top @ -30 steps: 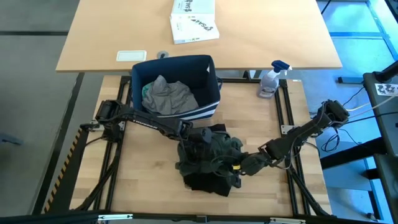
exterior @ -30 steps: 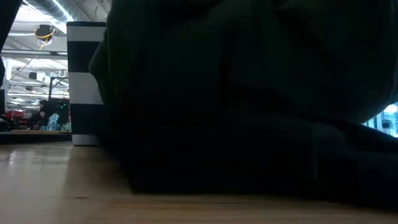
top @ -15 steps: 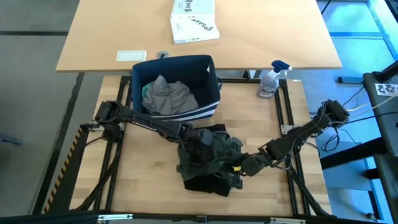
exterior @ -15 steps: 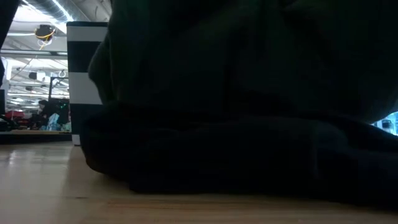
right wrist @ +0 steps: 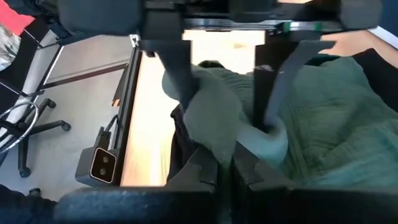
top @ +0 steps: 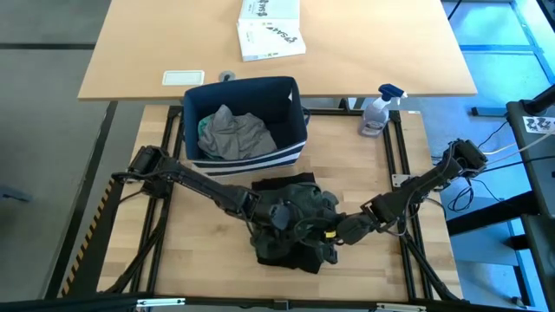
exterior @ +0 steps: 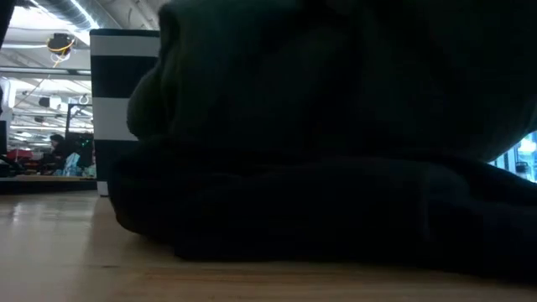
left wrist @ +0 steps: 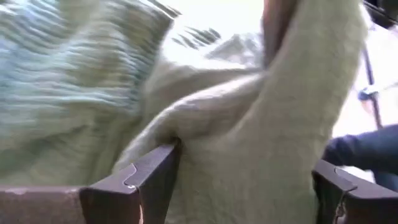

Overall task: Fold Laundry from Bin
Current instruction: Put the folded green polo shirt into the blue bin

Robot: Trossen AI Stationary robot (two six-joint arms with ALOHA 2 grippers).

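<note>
A dark green garment [top: 303,206] lies bunched at the table's middle, on top of a black garment [top: 284,256] that is flat on the wood. In the low view the dark heap [exterior: 336,168] fills most of the picture. My left gripper [left wrist: 242,180] is open at the heap's left side, with folds of the green cloth between its fingers. My right gripper [right wrist: 225,171] is shut on the same garment from the right. The navy striped bin [top: 293,143] stands at the far edge with a grey garment [top: 232,134] inside. My left gripper has its spread fingers sunk in the green garment's folds, slanting down from the table's left. A ridge of cloth [left wrist: 186,121] lies against the inner side of one finger [left wrist: 155,177] and is not pinched. My right gripper pinches a bunched fold of the green garment [right wrist: 214,140] between its two fingers, slanting down from the table's right. One layer or several, I cannot tell. The cloth runs on slack from the hold into the heap, which lies on the black garment.
A spray bottle [top: 378,111] stands at the table's far right corner. White printed boxes [top: 269,30] and a card [top: 182,78] lie on the other table beyond. Bare wood [top: 199,251] shows left of the heap.
My left gripper has moved slightly to the right and turned at the wrist, still at the green heap. In the low view the cloth's raised left part has drawn back to the right, and a lower fold has settled on the table toward the left.
</note>
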